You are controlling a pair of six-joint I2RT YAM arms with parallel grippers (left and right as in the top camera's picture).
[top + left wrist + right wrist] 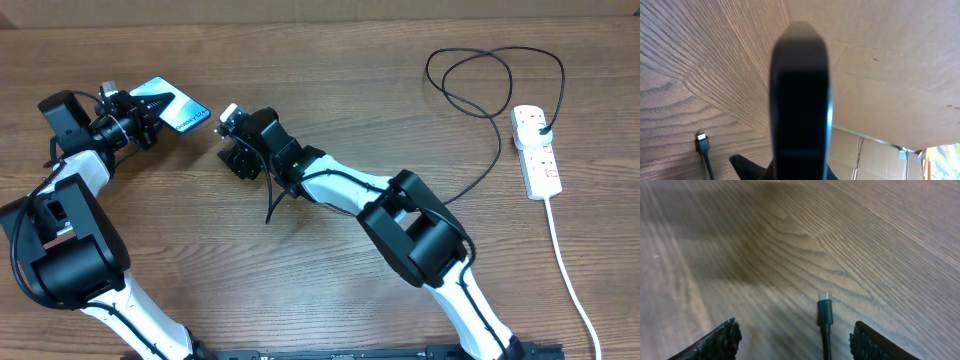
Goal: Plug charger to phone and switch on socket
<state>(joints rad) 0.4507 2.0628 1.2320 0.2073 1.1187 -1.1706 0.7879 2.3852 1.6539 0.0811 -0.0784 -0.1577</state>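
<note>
Lengthwise ahead of right end effector, charger connector, tip outward.

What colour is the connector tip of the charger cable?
The connector is black with a silver metal end; the right wrist view shows it best.

**Left tool clamped, right tool spread wide**

The left arm rose from its base at the near left, and its wrist was turned toward the right. The left tool was closed on the edge of the phone. The right arm was bent at the elbow and extended leftward to mid-desk. The right tool pointed down, low over the desk. In the right wrist view its fingers stood well apart and gripped nothing.
</note>
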